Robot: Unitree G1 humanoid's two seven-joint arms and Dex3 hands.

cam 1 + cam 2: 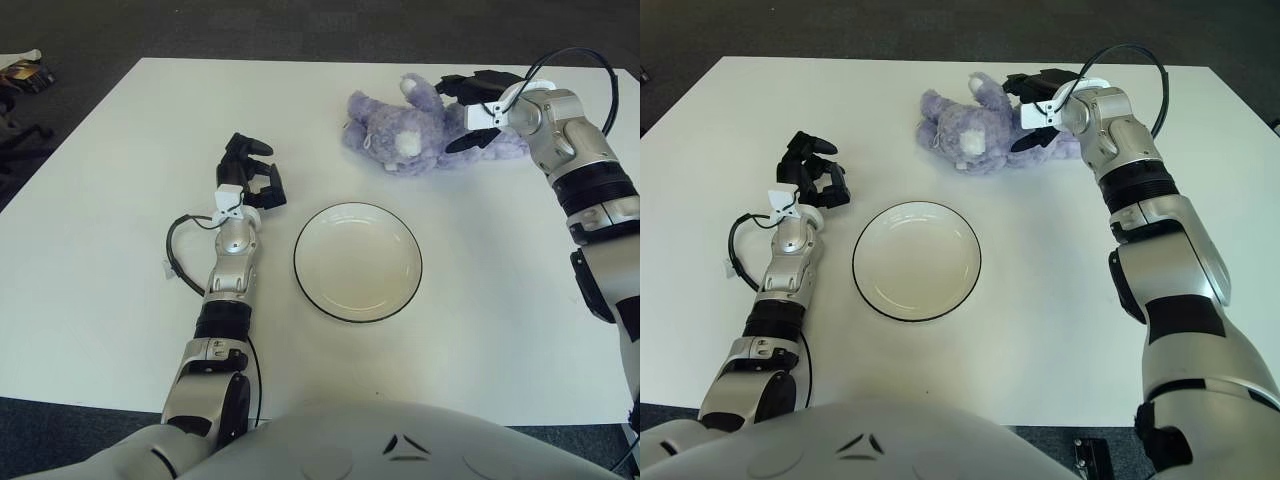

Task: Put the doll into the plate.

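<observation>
I saw the purple doll [415, 131] lying on its back on the white table [100, 250], close to the far edge and toward the far right corner, well apart from the plate. The plate [358, 261], white with a dark rim, sat near the middle of the table, nearer my side, with nothing in it.

My right hand [470, 105] was at the doll's right flank, its black fingers [1032, 82] spread around the body: one set reached over the top near the raised arm, the other pressed in low against the side. The fingers were open wide and touching the plush, but I could not tell that they had closed on it; the doll lay flat on the table.

My left hand [249, 180] was on the table just left of the plate, fingers curled in loosely and holding nothing. A thin black cable [180, 250] looped beside that forearm.
</observation>
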